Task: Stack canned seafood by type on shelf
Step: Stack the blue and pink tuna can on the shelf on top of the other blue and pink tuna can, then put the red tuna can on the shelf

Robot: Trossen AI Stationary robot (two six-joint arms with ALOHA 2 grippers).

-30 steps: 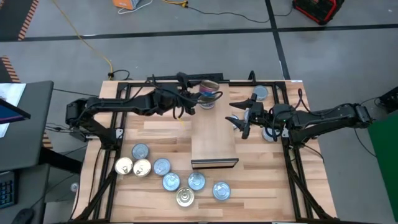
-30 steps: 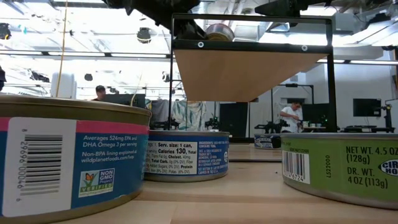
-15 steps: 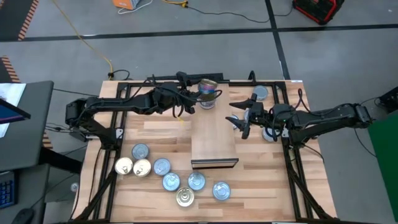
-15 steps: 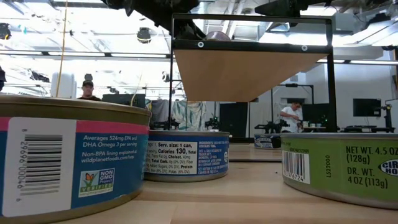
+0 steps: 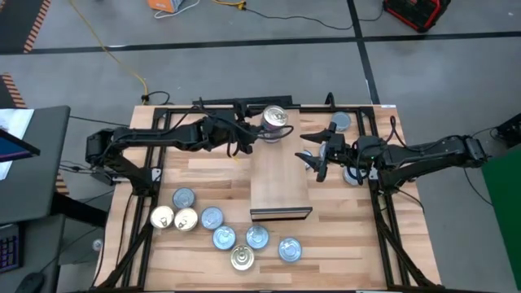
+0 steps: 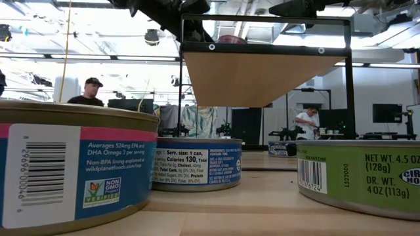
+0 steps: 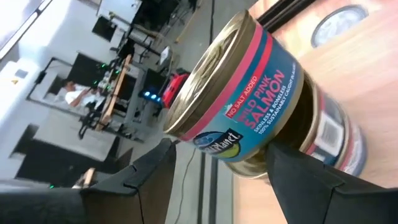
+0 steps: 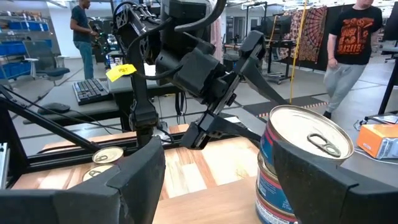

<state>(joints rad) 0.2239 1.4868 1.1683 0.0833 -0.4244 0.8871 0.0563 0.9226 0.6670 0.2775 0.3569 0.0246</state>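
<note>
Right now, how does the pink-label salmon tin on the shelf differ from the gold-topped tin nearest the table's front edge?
The pink-label salmon tin is still tilted, being set down on another tin at the shelf's far end; the gold-topped tin lies directly on the tabletop. The salmon tin is at the left gripper; the gold-topped tin is far from it and from the waiting right gripper. Both are round, flat and lid-up.

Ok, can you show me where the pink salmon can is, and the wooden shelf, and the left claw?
pink salmon can (image 7: 249, 93): left wrist view, on its pink label.
wooden shelf (image 5: 279, 183): high view, bare middle of the board.
left claw (image 5: 248, 133): high view, between its fingertips, beside the stacked cans.
</note>
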